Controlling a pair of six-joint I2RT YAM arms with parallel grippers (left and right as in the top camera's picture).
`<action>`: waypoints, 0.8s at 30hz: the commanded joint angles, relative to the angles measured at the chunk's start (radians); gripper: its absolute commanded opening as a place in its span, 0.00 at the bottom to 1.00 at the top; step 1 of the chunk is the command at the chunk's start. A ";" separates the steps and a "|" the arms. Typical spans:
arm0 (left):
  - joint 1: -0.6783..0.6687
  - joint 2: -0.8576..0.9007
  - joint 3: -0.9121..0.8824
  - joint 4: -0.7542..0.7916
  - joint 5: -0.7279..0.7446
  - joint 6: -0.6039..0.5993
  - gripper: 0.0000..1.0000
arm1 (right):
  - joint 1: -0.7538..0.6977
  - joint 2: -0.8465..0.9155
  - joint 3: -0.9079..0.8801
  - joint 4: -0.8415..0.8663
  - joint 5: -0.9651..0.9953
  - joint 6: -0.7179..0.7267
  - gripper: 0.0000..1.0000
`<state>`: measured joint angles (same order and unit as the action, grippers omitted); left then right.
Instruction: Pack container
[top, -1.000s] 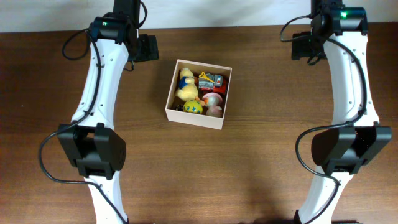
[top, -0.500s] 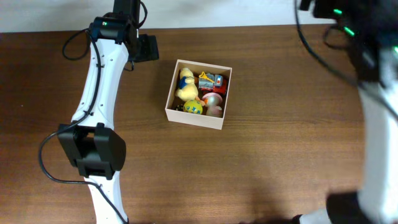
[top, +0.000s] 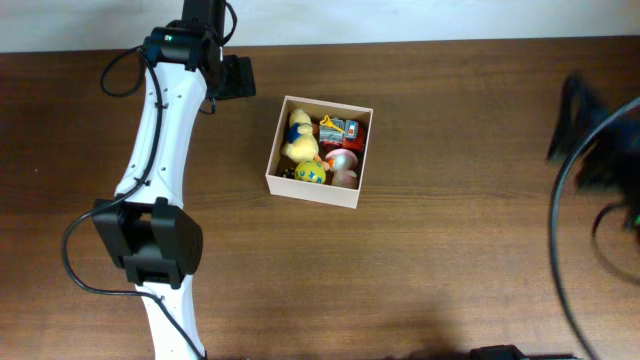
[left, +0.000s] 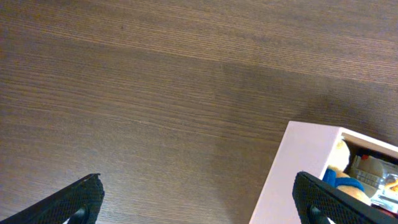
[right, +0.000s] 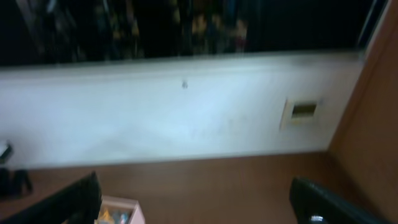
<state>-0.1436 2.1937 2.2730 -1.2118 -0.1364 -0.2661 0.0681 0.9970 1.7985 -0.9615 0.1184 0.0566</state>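
— Where's the container (top: 312, 190)?
— I see it holding toys (top: 300, 138), at four o'clock from my left gripper (left: 199, 202), whose fingers stand spread, empty. My right gripper (right: 198, 205) is spread too, empty.

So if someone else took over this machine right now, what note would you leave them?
Left pincer: open, empty, beside the container.
Right pincer: open, empty; its arm is a blur at the table's right edge.
Container: mid-table, holding a yellow plush, a red toy car, other small toys.
Done: toys inside; none loose in the overhead view.
Left: probably nothing; check, then park both.
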 joint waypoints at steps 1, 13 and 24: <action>0.001 -0.017 0.013 -0.002 -0.008 -0.003 0.99 | -0.004 -0.184 -0.251 0.059 0.019 0.007 0.99; 0.001 -0.017 0.013 -0.002 -0.008 -0.003 0.99 | -0.069 -0.736 -1.202 0.571 -0.080 0.007 0.99; 0.001 -0.017 0.013 -0.002 -0.008 -0.003 0.99 | -0.075 -0.898 -1.613 0.920 -0.126 0.024 0.99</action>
<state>-0.1436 2.1937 2.2734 -1.2121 -0.1360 -0.2661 -0.0006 0.1200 0.2359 -0.0715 0.0139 0.0578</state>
